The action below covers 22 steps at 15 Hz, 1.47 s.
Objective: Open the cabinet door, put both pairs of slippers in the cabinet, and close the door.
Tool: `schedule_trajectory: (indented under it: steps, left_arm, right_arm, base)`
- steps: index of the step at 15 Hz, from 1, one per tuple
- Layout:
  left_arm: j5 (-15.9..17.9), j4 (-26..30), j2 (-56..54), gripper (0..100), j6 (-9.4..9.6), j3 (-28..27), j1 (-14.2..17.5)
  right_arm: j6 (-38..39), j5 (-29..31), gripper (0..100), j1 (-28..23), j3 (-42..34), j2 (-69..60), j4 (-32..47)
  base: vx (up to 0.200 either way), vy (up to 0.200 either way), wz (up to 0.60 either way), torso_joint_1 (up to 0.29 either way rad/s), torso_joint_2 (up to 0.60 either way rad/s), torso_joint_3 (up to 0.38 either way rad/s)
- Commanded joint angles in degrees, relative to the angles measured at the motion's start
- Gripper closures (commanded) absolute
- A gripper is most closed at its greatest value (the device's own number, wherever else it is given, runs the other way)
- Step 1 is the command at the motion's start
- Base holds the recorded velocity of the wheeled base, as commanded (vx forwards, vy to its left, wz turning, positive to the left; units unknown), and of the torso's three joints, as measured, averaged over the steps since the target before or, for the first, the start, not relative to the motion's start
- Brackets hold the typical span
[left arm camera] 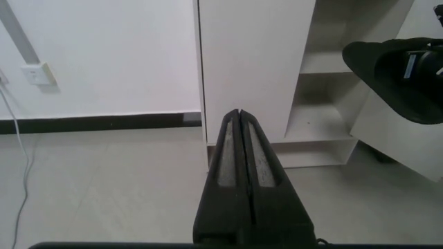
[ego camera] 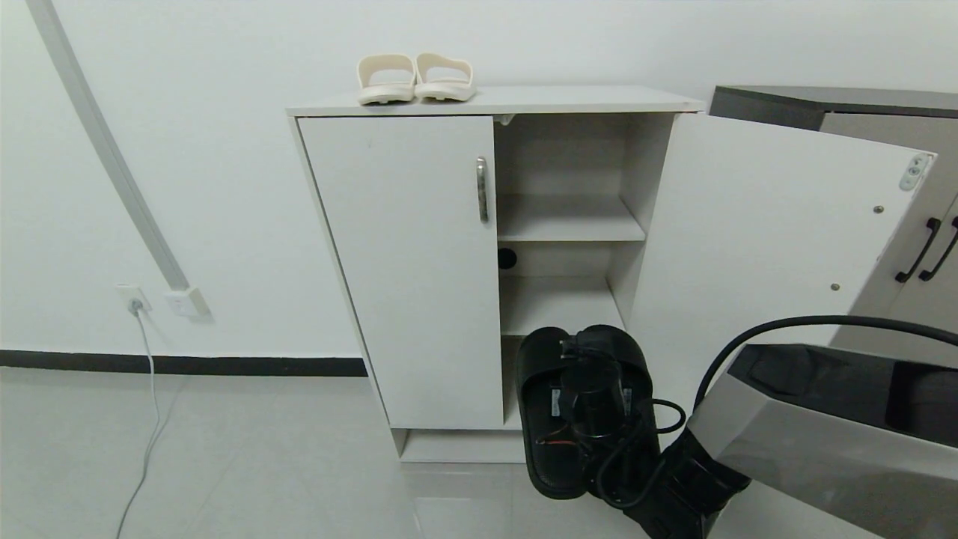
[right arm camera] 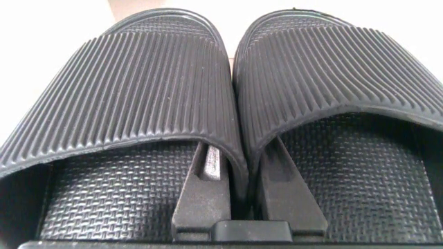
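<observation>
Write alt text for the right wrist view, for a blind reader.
The right gripper clamps a pair of black slippers by the touching inner edges of their ribbed straps, one finger inside each slipper. Textured footbeds show beneath the straps.

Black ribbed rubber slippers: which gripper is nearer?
Right. The right gripper clamps the black ribbed rubber slippers by their straps; the left gripper, shut, sits apart, facing the closed white cabinet door.

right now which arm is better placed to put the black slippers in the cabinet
Right. The right gripper is shut on the black slippers, just before the open side of the cabinet. The left gripper is shut, empty, facing the closed door.
</observation>
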<state>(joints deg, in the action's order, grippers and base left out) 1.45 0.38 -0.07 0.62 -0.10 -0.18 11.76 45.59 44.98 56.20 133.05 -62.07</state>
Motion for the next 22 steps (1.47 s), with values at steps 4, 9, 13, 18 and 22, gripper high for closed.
schedule_trajectory:
  steps: [4, 9, 13, 18, 22]
  left_arm:
    - [0.0, 0.1, 0.1, 100, -0.01, -0.1, 0.0]
    - [0.0, 0.1, 0.1, 100, -0.01, -0.1, 0.0]
    - [0.0, 0.1, 0.1, 100, -0.01, -0.1, 0.0]
    - [0.0, 0.1, 0.1, 100, -0.01, 0.0, 0.0]
    - [0.0, 0.0, 0.1, 100, -0.01, 0.0, 0.0]
  right_arm:
    - [0.0, -0.2, 100, 0.0, 0.1, 0.2, -0.1]
    - [0.0, -0.3, 100, 0.0, 0.1, 0.6, -0.1]
    - [0.2, -2.3, 100, -0.2, 0.1, 1.4, -0.2]
    - [0.2, -2.0, 100, -0.2, 0.2, 2.4, -1.0]
    - [-4.1, -1.6, 100, -0.6, -0.3, 5.1, -11.0]
  base:
    - [0.0, 0.0, 0.0, 0.001, 0.0, -0.059]
    - [0.0, 0.0, 0.0, 0.002, 0.01, -0.18]
    - [0.0, 0.0, 0.0, 0.001, 0.0, -0.193]
    - [0.0, 0.0, 0.0, 0.006, 0.01, -0.179]
    - [0.0, 0.0, 0.0, 0.002, 0.0, -0.014]
